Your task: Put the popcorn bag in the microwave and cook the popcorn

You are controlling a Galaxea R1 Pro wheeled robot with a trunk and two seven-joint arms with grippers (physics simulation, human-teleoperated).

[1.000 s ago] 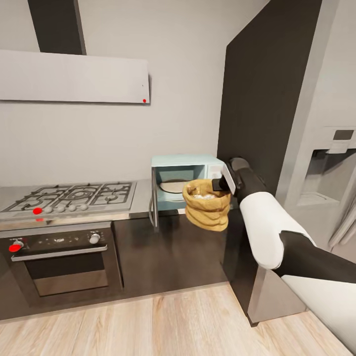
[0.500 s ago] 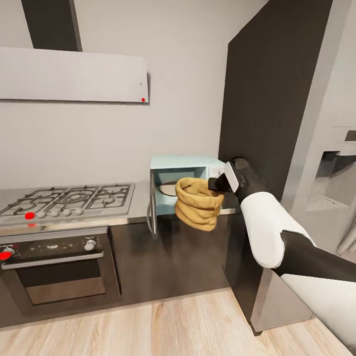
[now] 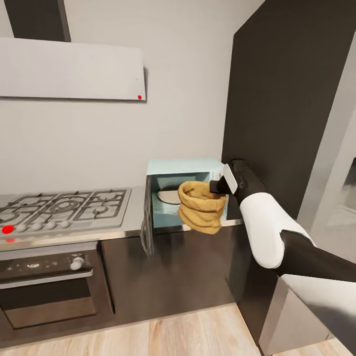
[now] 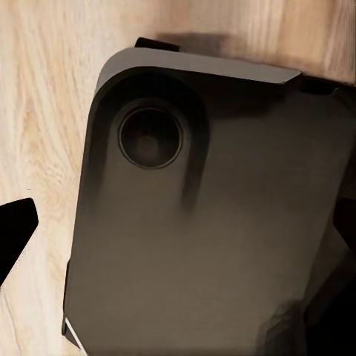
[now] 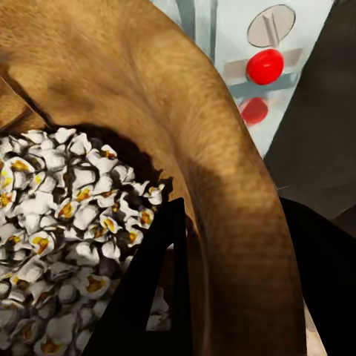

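Right gripper (image 3: pixel 217 187) clamped on bag (image 3: pixel 199 214) rim | left jaws: cannot tell | level bag, enter microwave (image 3: pixel 184 170) centred, clear door.

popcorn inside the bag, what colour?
White with yellow-orange centres, clearest in the right wrist view.

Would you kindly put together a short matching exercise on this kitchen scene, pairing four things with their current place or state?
Things:
1. popcorn bag
2. microwave
3. right gripper
4. gas hob

Place or state:
A. door swung open
B. set into the countertop, left of the microwave
C. shut on the bag's rim
D. held in the air at the open cavity, popped kernels inside

Pairs: 1-D, 2-A, 3-C, 4-B
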